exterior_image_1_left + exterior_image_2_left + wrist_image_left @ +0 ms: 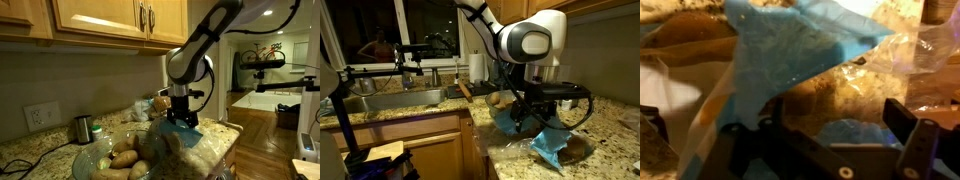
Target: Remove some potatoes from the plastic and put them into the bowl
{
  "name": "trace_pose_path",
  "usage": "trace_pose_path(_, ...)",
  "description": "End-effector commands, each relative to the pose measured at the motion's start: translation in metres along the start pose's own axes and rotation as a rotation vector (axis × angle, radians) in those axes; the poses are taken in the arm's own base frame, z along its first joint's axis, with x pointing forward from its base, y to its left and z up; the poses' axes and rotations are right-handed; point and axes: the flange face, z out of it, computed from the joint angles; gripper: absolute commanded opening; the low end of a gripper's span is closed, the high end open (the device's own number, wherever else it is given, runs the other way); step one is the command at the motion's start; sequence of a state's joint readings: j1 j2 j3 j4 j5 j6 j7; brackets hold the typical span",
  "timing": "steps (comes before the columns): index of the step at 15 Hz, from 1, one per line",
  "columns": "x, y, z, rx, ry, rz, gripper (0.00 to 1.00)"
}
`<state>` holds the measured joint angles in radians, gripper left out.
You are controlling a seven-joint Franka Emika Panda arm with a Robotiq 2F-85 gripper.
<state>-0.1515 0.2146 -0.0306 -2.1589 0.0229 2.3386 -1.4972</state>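
Observation:
The clear glass bowl (82, 157) stands at the front of the counter in an exterior view, with several tan potatoes (125, 158) lying in it. Right beside it lies the crinkled plastic (186, 127), blue at the top and whitish below. My gripper (180, 108) hangs open just above the blue part. In the wrist view its dark fingers (905, 125) spread wide over the blue plastic (800, 45), and a brown potato (840, 95) shows through the clear film. Nothing sits between the fingers. In an exterior view the gripper (535, 108) hovers over the plastic (550, 146).
A small dark metal cup (83, 128) stands by the wall near an outlet (37, 116). A sink (390, 100) is set into the granite counter (610, 125) further along. Wooden cabinets (100, 20) hang above.

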Motion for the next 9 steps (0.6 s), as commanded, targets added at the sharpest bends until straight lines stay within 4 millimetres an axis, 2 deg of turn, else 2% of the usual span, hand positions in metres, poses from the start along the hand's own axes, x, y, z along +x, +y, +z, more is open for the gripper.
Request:
trace_pose_path(1, 0.000, -0.006, -0.009, 0.067, -0.004, -0.121, 1.00)
trace_pose_path(9, -0.006, 0.013, -0.017, 0.081, -0.107, -0.288, 1.00)
